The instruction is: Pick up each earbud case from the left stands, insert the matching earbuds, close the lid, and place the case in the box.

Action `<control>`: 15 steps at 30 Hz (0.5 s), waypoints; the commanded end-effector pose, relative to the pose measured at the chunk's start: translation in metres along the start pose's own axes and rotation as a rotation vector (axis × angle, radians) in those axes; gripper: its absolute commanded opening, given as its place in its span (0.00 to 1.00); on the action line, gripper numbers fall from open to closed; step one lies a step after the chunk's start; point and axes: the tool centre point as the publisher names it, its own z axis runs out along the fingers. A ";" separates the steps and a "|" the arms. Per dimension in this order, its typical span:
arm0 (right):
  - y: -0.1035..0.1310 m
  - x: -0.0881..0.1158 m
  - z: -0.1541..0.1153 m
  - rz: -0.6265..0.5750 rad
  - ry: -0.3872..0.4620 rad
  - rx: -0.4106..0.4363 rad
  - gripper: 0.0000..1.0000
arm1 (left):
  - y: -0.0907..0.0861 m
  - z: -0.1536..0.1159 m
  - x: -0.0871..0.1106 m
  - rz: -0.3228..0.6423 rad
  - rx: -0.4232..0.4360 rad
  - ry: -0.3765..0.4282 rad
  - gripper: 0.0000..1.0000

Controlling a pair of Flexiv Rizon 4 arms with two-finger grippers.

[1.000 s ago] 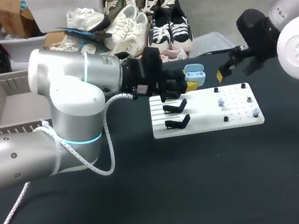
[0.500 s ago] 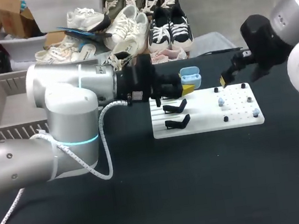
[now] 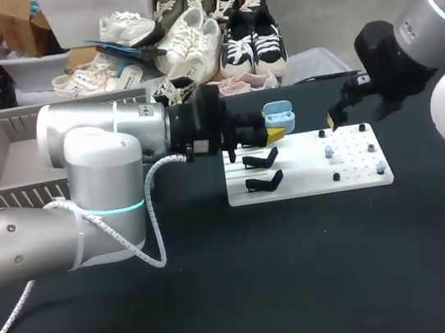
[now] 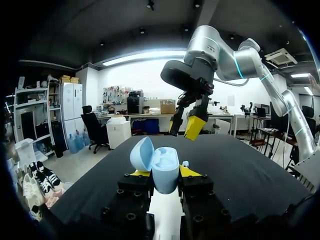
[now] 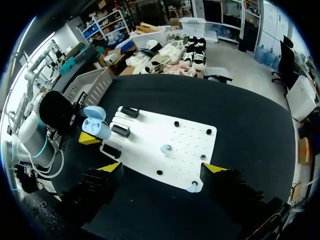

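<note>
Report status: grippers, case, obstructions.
Left gripper shut on blue earbud case, lid open. Right gripper open over white board. Nothing between them.

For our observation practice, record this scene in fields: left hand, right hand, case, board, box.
left hand: shut on case
case: blue, lid open
right hand: open, empty, above board
board: white, with black stands and small earbuds
box: grey, at the table's left
</note>
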 end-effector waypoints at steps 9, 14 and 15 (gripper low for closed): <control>-0.001 -0.001 0.005 0.008 0.025 0.040 1.00 | -0.001 0.002 0.009 0.009 -0.006 -0.006 0.00; -0.004 -0.005 0.004 0.008 0.028 0.047 1.00 | -0.001 0.005 0.014 0.006 -0.002 -0.002 0.00; -0.004 -0.006 0.004 0.007 0.030 0.048 1.00 | -0.001 0.005 0.014 0.005 -0.002 -0.001 0.00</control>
